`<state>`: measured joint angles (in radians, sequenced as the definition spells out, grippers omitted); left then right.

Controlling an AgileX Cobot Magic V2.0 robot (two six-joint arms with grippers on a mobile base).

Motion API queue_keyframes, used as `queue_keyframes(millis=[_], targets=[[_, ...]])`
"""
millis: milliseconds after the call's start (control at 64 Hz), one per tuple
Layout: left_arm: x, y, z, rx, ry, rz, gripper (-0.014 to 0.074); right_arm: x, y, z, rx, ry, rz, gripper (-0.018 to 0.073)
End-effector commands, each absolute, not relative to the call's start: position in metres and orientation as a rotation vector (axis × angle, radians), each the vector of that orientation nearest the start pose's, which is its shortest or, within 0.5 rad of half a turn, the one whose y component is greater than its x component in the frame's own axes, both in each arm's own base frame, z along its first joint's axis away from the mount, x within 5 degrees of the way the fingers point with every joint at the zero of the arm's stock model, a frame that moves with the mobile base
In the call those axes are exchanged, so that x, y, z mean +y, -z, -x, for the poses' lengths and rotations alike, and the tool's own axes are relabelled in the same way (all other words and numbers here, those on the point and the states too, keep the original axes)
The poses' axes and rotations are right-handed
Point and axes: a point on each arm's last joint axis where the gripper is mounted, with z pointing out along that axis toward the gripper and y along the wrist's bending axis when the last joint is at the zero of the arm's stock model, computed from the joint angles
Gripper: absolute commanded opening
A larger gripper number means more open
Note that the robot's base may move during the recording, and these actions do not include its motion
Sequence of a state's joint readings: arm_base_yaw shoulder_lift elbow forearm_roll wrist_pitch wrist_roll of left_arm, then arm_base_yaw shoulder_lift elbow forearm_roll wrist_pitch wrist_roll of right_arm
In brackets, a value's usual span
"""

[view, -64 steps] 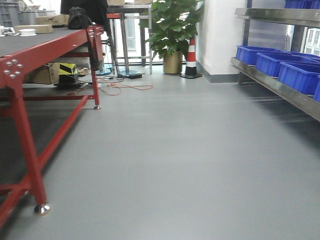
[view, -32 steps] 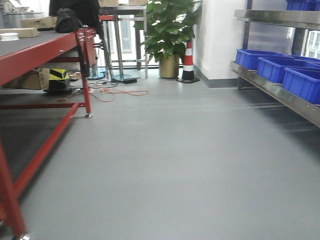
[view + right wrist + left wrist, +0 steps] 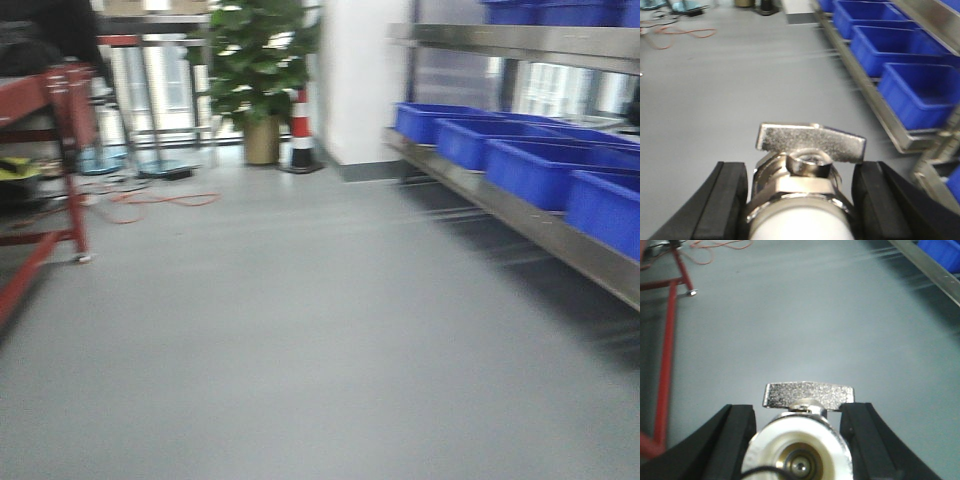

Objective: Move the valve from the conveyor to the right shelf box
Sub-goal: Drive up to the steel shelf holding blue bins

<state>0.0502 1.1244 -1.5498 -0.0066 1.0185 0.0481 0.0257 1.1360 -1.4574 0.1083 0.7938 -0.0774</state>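
My left gripper (image 3: 799, 434) is shut on a valve (image 3: 809, 395) with a flat silver handle and a white-rimmed body, held between black fingers (image 3: 735, 440). My right gripper (image 3: 800, 196) is shut on a second valve (image 3: 807, 175) of chrome with the same handle. Both hang over the grey floor. The right shelf (image 3: 540, 228) is steel and carries a row of blue boxes (image 3: 535, 168); the right wrist view shows these blue boxes (image 3: 920, 92) ahead to the right. Of the conveyor, only its red frame (image 3: 62, 110) shows at the far left; the belt is out of view.
A potted plant (image 3: 255, 70), a striped traffic cone (image 3: 300, 130) and a white pillar (image 3: 360, 80) stand at the back. An orange cable (image 3: 150, 200) lies on the floor near the frame. A red frame leg (image 3: 667, 365) runs along the left of the left wrist view.
The front view has swung right and moved forward: the conveyor has slid almost out at the left, the shelf and blue boxes have grown larger. The picture is now motion-blurred.
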Motion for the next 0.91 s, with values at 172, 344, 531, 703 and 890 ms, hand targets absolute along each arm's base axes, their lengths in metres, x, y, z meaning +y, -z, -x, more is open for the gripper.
queue_keyframes(millis=[172, 344, 531, 703, 890], targets=[[0.0076, -0.5006, -0.1974, 2.009, -0.036, 0.005, -0.0111, 0.0112, -0.4955, -0.2180, 1.847, -0.076, 0.072, -0.0155], [0.0076, -0.5006, -0.1974, 2.009, -0.036, 0.005, -0.0111, 0.0112, -0.4955, -0.2180, 1.847, -0.076, 0.072, -0.0155], [0.0076, -0.5006, -0.1974, 2.009, -0.036, 0.005, -0.0111, 0.0112, -0.4955, -0.2180, 1.847, -0.076, 0.072, -0.0155], [0.0076, -0.5006, -0.1974, 2.009, -0.036, 0.005, -0.0111, 0.0112, -0.4955, -0.2180, 1.847, -0.076, 0.072, -0.0155], [0.0076, -0.5006, -0.1974, 2.009, -0.036, 0.005, -0.0111, 0.0112, -0.4955, -0.2180, 1.847, -0.076, 0.072, -0.0155]])
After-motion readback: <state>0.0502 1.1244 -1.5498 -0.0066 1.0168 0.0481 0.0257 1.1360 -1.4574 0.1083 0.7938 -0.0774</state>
